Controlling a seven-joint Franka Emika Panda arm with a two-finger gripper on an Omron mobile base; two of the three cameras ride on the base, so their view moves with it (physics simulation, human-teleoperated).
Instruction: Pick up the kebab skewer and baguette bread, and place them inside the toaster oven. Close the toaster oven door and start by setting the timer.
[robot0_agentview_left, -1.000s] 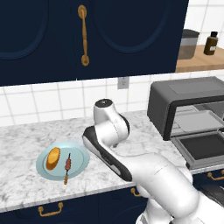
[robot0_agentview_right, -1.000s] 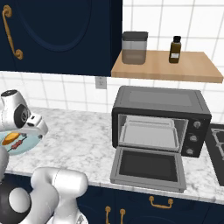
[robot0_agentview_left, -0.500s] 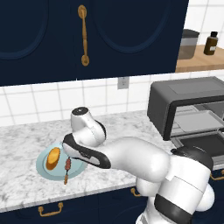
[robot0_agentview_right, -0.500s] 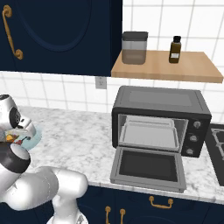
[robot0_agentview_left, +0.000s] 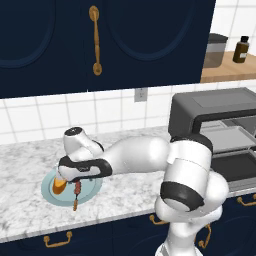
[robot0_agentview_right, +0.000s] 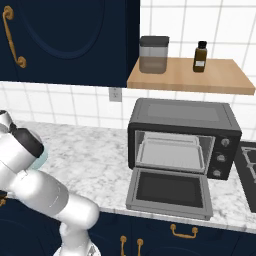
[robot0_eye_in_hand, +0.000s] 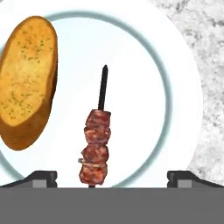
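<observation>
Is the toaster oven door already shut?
No, the toaster oven door hangs dropped open in front of the toaster oven, leaving the rack inside exposed.

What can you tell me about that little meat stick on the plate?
The kebab skewer is a thin dark stick threaded with four red-brown meat chunks bunched along the middle, both ends bare. It lies flat on the light blue plate, beside the bread without touching it. The open tool hovers over it.
</observation>
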